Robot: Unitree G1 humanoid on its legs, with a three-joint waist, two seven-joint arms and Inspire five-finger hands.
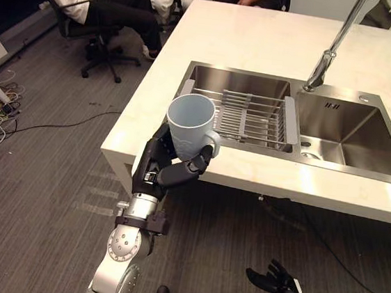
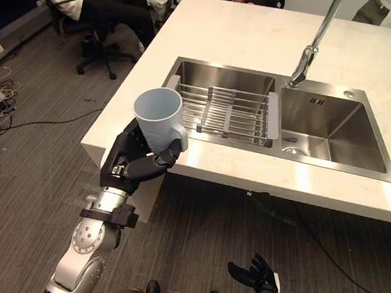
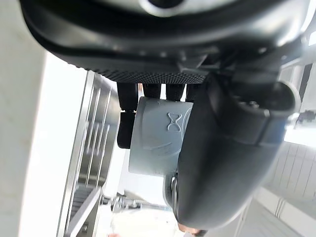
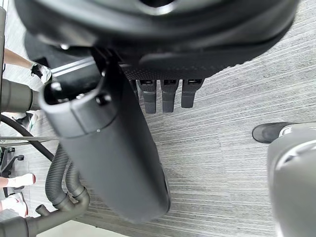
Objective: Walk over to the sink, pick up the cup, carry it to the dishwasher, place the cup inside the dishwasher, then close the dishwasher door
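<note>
Cup point(image 1: 191, 124) is gripped upright by left hand point(image 1: 169, 168), fingers & thumb curled round its lower part, just off the desk point(image 1: 248, 40) edge nr the sink point(image 1: 351, 128). Right hand point(image 1: 276, 281) is held low, fingers relaxed, empty.

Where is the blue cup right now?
The cup sits upright in the robot's left hand, in front of the counter's near edge, by the left end of the rack in the sink.

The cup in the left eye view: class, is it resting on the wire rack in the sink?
No: the left hand holds the light blue cup up before the counter edge, off the wire rack.
</note>
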